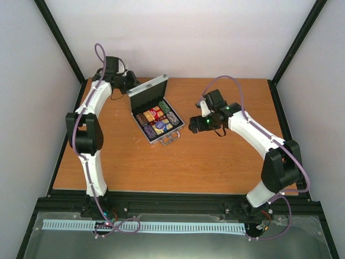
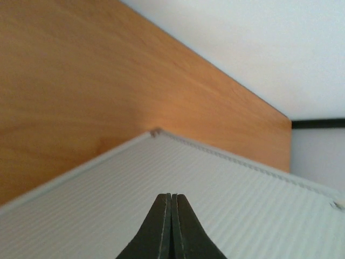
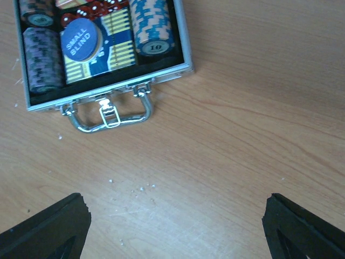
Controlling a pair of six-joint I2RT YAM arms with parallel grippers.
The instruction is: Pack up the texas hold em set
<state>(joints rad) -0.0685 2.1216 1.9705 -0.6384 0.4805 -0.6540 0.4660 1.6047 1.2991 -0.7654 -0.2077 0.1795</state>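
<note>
One small silver case [image 3: 185, 38] lies open on the wooden table [image 1: 215, 162], left of centre and toward the far edge. Its lid [image 1: 148, 93] stands raised on the far-left side. Its chrome handle [image 3: 110, 114] lies flat on the wood at the front edge.

The black-lined tray is filled. A blue disc [image 3: 81, 43] marked "SMALL BLIND" rests on the blue-yellow card box [image 3: 118, 51]. A dark chip stack [image 3: 40, 62] lies on one side of that box. A blue-and-cream chip stack [image 3: 152, 24], its end chip marked 10, lies on the other side. Red dice [image 3: 97, 9] sit just beyond the disc. In the overhead view a red card box [image 1: 154, 113] lies farther back in the tray.

The left gripper [image 2: 172, 202] is behind the raised lid, with its two dark fingers pressed together and nothing between them. Its wrist camera looks across the lid's ribbed silver outer face. Whether the fingertips touch that face cannot be told.

The right gripper [image 3: 177, 216] is over bare table just beside the handle end of the case. Its jaws stand wide apart and hold nothing. Fine pale specks [image 3: 141, 189] dot the wood between the handle and this gripper.
</note>
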